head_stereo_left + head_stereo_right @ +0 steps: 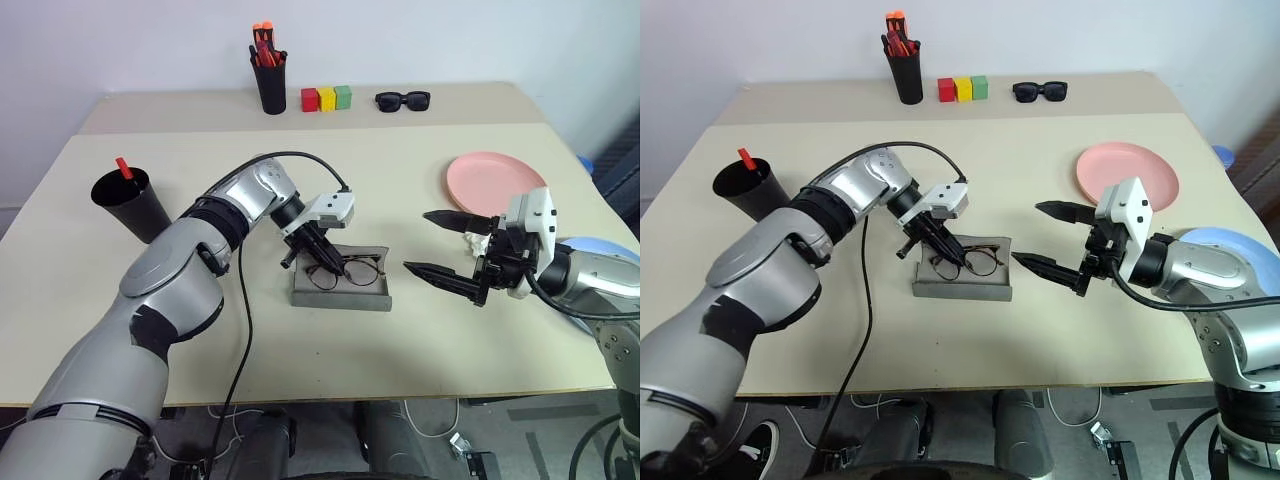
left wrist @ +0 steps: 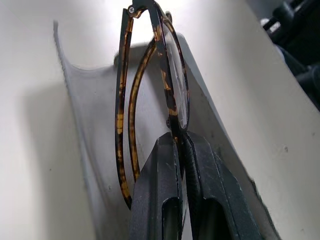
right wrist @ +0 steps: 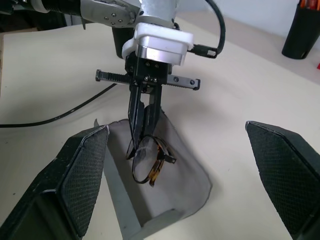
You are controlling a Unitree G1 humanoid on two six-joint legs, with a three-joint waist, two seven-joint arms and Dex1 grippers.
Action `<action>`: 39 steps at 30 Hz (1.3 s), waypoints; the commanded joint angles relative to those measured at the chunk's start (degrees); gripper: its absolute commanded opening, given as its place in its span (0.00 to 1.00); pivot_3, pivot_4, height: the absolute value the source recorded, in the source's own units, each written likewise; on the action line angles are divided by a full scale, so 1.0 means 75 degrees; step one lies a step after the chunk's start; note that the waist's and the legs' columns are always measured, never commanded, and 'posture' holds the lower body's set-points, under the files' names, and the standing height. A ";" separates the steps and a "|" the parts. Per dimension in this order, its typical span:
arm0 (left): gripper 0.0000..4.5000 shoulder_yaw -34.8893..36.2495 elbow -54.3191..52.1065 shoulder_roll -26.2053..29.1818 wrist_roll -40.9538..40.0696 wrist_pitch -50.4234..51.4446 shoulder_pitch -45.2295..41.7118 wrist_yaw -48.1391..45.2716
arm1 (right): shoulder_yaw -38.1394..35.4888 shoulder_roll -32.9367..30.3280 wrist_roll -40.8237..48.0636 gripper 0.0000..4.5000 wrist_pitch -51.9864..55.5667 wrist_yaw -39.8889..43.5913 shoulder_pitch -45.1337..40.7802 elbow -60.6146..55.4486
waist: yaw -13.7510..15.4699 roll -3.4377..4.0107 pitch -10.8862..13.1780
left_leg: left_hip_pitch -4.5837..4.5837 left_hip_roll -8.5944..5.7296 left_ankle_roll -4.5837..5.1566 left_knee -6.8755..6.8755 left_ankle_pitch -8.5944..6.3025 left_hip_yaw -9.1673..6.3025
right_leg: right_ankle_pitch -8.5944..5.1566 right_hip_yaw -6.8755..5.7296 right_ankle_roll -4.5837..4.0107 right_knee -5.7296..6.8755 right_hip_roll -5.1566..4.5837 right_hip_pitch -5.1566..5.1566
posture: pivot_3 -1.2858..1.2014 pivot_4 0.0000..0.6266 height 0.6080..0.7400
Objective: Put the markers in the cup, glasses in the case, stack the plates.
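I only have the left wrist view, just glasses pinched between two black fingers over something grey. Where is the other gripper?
Observer: The right gripper hangs beside the grey case, on the pink plate's side, jaws wide open and nothing in them.
Operator: Are the glasses in the case yet?
Observer: The left gripper holds the glasses over the open case, lenses hanging down into it; I cannot tell if they touch the bottom.
Operator: Are the plates stacked?
Observer: No. The pink plate lies alone on the table, and the blue plate sits apart behind the right arm.
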 commanded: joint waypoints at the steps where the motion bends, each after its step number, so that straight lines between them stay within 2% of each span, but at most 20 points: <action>1: 0.00 0.0246 0.0277 -0.0134 0.0680 -0.0141 -0.0092 -0.0024 | -0.0190 0.0053 0.0083 1.00 -0.0197 -0.0081 0.0045 -0.0328 | -0.0009 0.0000 0.0000 | 0.0004 0.0000 0.0000 0.0000 0.0000 0.0000 | 0.0000 0.0000 0.0000 0.0000 0.0000 0.0002 | 0.52 0.24 1.00; 3: 0.00 0.0430 0.0397 -0.0263 0.0893 0.0027 -0.0111 -0.0024 | -0.0190 0.0051 0.0070 1.00 -0.0240 -0.0100 0.0079 -0.0321 | -0.0010 0.0000 0.0000 | 0.0010 0.0000 0.0000 -0.0001 0.0000 0.0000 | 0.0000 0.0000 0.0000 0.0000 0.0001 0.0006 | 0.52 0.24 1.00; 7: 0.00 0.0619 0.0646 -0.0395 0.2060 -0.0413 -0.0052 -0.0024 | -0.0147 0.0045 0.0014 1.00 -0.0339 -0.0110 0.0086 -0.0264 | -0.0024 0.0001 -0.0002 | 0.0015 0.0000 0.0000 0.0000 0.0000 0.0002 | 0.0000 0.0000 0.0001 0.0000 0.0001 0.0012 | 0.52 0.24 1.00; 18: 0.00 0.1134 0.0731 -0.0860 0.1600 0.2172 -0.0422 -0.0024 | 0.0097 0.0051 -0.0097 1.00 -0.0525 -0.0031 -0.0129 0.0045 | -0.0026 0.0001 -0.0003 | 0.0019 -0.0001 0.0001 0.0001 0.0000 0.0000 | -0.0002 0.0000 0.0003 0.0001 0.0002 0.0020 | 0.52 0.24 1.00; 22: 0.00 0.0778 0.0596 -0.0872 0.1505 0.2518 -0.0337 -0.0024 | 0.0123 0.0020 -0.0113 1.00 -0.0525 0.0008 -0.0197 0.0107 | -0.0029 0.0001 -0.0003 | 0.0019 -0.0002 0.0001 0.0000 0.0000 -0.0002 | -0.0002 0.0000 0.0003 0.0001 0.0002 0.0020 | 0.52 0.24 1.00; 30: 0.00 -0.0904 -0.0546 -0.0121 0.0201 0.2459 -0.0181 -0.0024 | 0.0109 0.0032 -0.0136 1.00 -0.0499 0.0005 -0.0145 0.0064 | -0.0032 0.0001 -0.0003 | 0.0021 0.0000 0.0001 0.0000 0.0000 -0.0003 | -0.0002 0.0002 0.0003 0.0003 0.0002 0.0019 | 0.52 0.24 1.00; 39: 0.00 -0.1678 -0.0892 0.0035 -0.0890 0.2719 -0.0316 -0.0024 | 0.0202 0.0059 -0.0194 1.00 -0.0528 0.0001 -0.0246 0.0120 | -0.0023 0.0002 -0.0003 | 0.0019 -0.0001 0.0001 0.0000 0.0000 -0.0003 | -0.0002 0.0002 0.0003 0.0003 0.0001 0.0019 | 0.52 0.24 1.00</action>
